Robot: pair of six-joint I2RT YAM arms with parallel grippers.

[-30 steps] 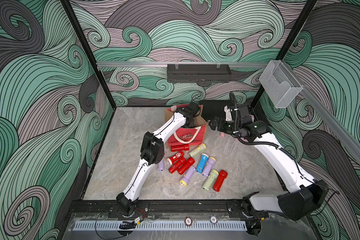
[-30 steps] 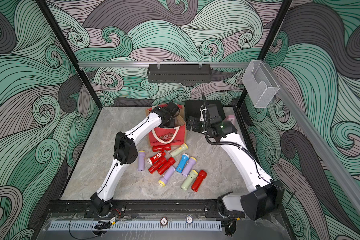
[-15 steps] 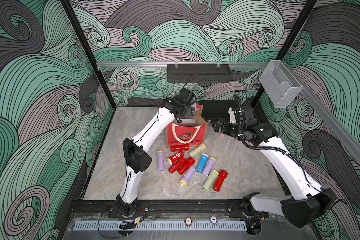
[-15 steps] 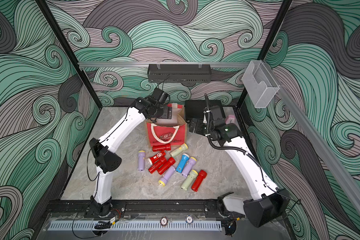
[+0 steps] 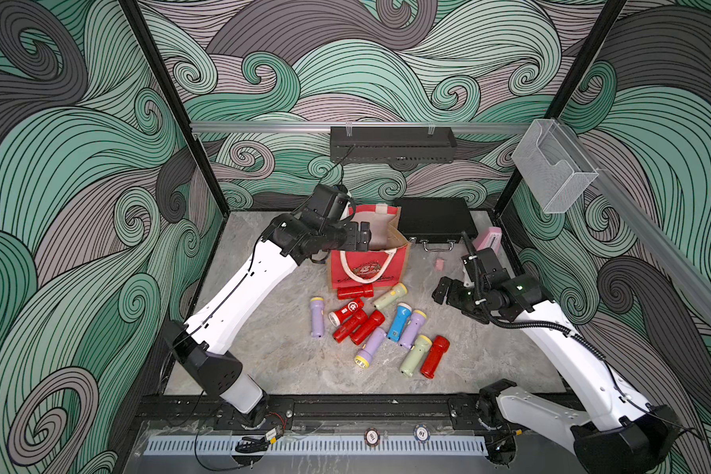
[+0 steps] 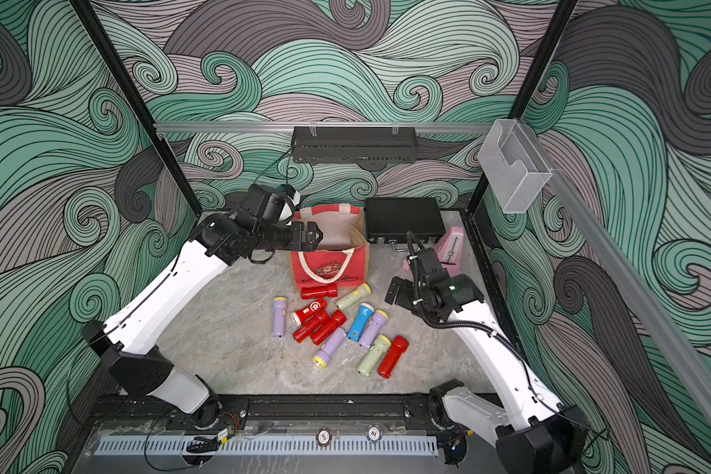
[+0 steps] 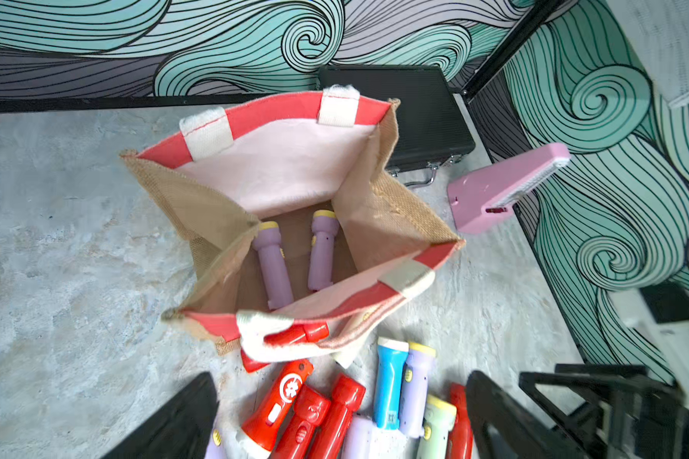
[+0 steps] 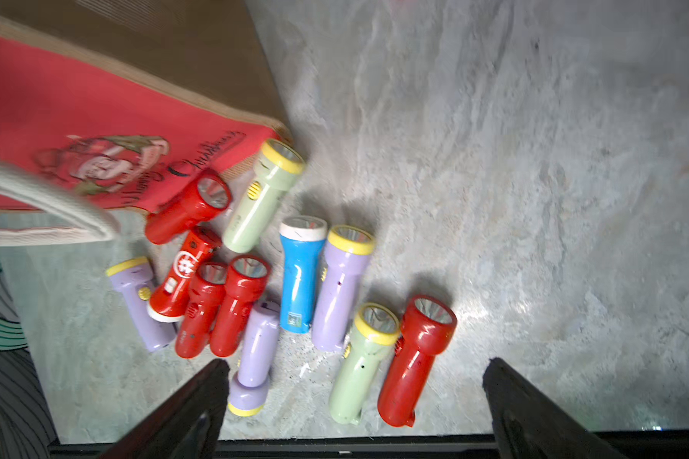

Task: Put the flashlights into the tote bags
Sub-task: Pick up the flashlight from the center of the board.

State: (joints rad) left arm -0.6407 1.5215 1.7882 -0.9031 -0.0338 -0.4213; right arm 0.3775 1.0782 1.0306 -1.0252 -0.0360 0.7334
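Flashlights (image 5: 399, 324): eleven loose in pile at centre of counter (image 5: 271, 349), nearest red one touching front of bag (image 5: 368, 266). Two lilac flashlights (image 7: 273, 266) lie side by side on bag floor. Bag upright, mouth open, near back edge, beside case (image 5: 436, 219). Left gripper (image 5: 365, 240) above bag mouth, jaws spread, empty. Right gripper (image 5: 442, 290) jaws spread, empty, above counter between pile and right edge.

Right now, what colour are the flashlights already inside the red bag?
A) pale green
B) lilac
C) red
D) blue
B: in the left wrist view, two lilac flashlights lie side by side on the bottom of the jute tote bag.
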